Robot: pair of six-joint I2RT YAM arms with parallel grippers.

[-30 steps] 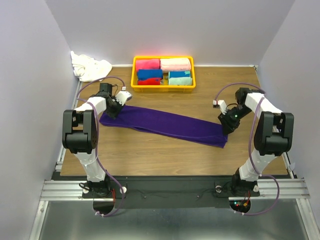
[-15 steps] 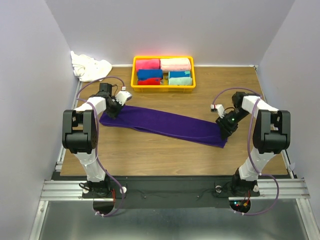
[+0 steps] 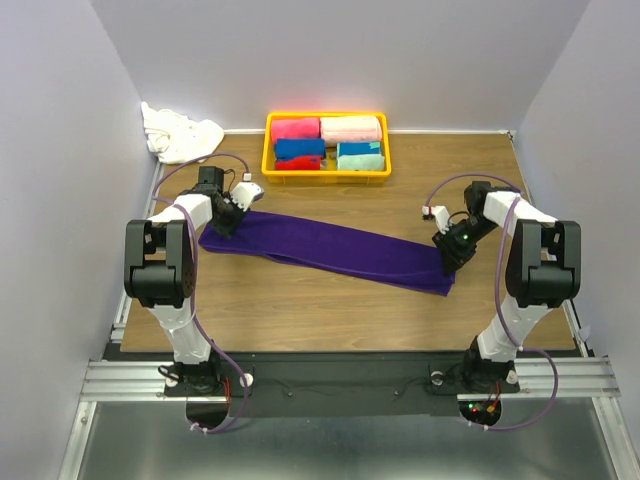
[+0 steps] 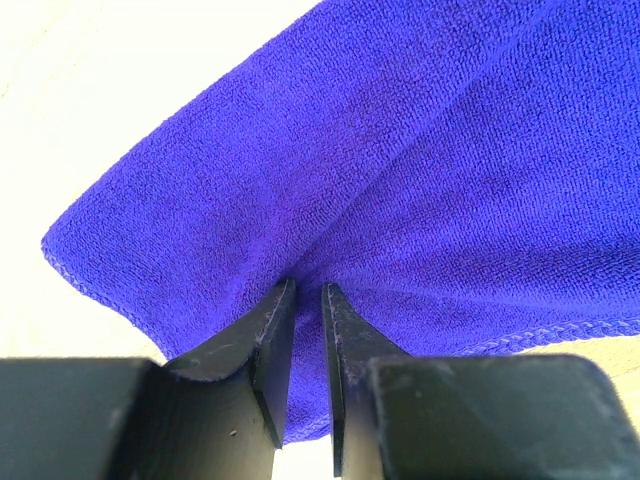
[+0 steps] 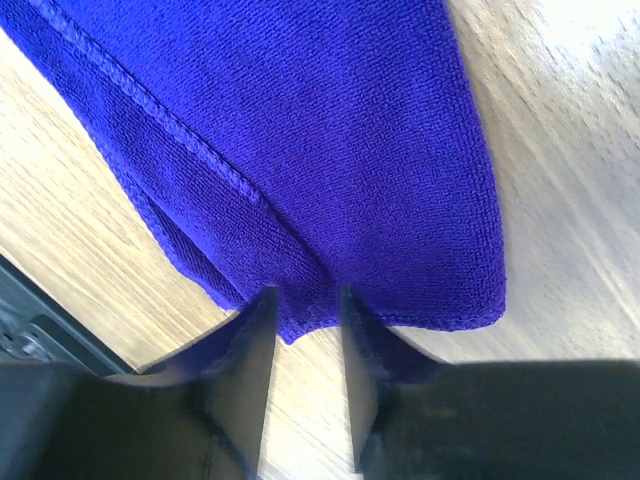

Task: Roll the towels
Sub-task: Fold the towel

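Observation:
The purple towel (image 3: 330,250) lies as a long flat band slanting across the table, from upper left to lower right. My left gripper (image 3: 228,222) is at its left end, and in the left wrist view the jaws (image 4: 308,290) are pinched on a fold of purple cloth (image 4: 400,150). My right gripper (image 3: 450,255) is at the towel's right end. There its jaws (image 5: 303,295) stand apart, with the towel's corner (image 5: 330,130) lying flat just between the fingertips and bare wood in the gap. The white towel (image 3: 180,133) lies crumpled at the back left corner.
A yellow basket (image 3: 268,150) at the back middle holds pink, red, blue and teal rolled towels. Grey walls close in on both sides of the wooden table (image 3: 330,320). Both arm bases stand at the near edge.
My right gripper has lowered slightly onto the towel's right corner. The left arm and the towel have not moved.

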